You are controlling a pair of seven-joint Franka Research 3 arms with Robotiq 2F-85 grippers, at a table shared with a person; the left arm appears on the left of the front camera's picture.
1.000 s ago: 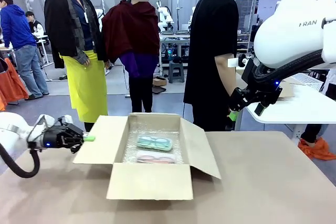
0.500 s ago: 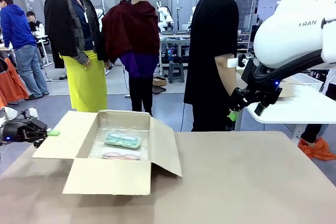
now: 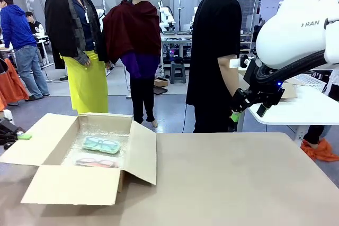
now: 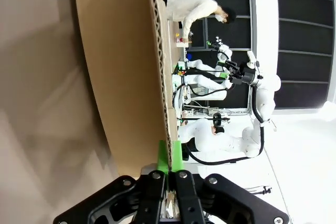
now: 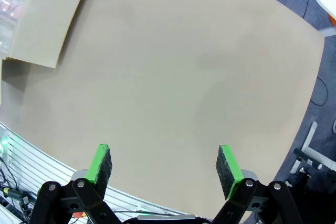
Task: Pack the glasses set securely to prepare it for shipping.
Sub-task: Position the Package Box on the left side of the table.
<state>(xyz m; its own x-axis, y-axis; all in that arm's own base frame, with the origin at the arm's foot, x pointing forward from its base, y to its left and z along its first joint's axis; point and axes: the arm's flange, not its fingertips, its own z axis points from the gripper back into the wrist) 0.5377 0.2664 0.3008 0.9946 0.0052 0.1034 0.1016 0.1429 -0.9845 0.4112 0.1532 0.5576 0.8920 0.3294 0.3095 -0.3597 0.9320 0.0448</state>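
The cardboard box (image 3: 79, 183), holding both glasses cases (image 3: 100, 145), has slid left, its flap clamped by the left end effector (image 4: 170, 165).

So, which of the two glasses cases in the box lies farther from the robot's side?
The mint-green case. It lies toward the box's far wall; the pinkish-red case lies in front of it, closer to the camera.
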